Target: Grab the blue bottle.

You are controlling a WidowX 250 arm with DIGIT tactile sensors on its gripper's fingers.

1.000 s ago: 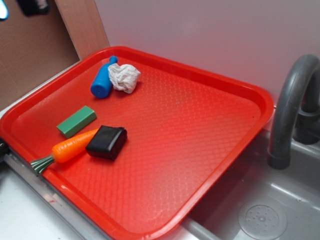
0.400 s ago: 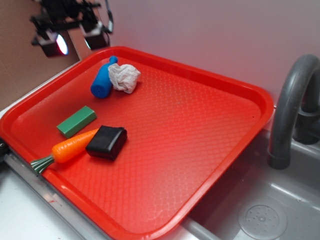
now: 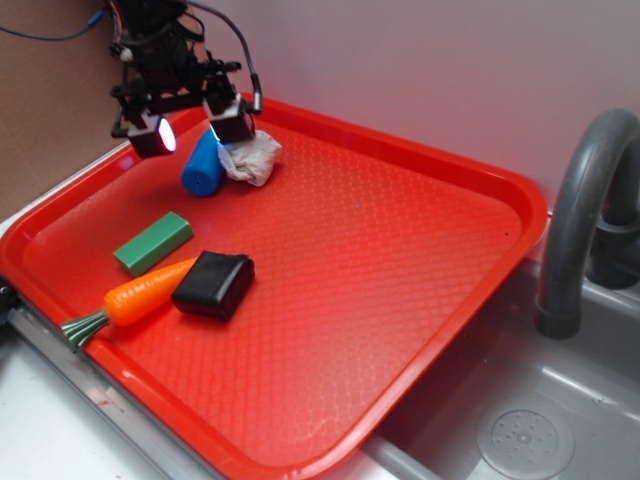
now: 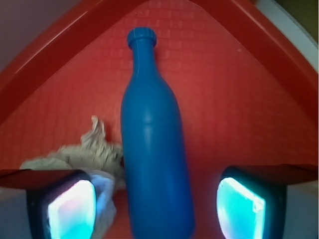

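At the near left edge of the red tray (image 3: 420, 300), an orange toy carrot (image 3: 140, 296) is seen lying with its green top pointing over the rim. A black block (image 3: 213, 284) is placed against the thin end of the carrot, touching it. Just behind these two, a green rectangular block (image 3: 153, 242) is laid flat on the tray floor, apart from the carrot. The middle and the right part of the tray are shown only as red patterned surface. To the right of the tray, a grey sink basin (image 3: 520, 435) with a drain and a curved grey faucet (image 3: 580, 200) can be observed.

Farther back, in the far left corner of the tray, the blue bottle (image 3: 202, 170) is lying on its side, its wide base toward the camera and its narrow neck toward the corner. A white wad of paper (image 3: 250, 158) is resting against one side of it.

Above the bottle, the gripper (image 3: 191, 128) is held with its jaws spread wide apart. In the wrist view the blue bottle (image 4: 152, 144) is seen between the two fingers (image 4: 70, 206), one on each side of its body, and neither is touching it. The paper wad (image 4: 84, 159) is partly covered by the left-hand finger in that view.
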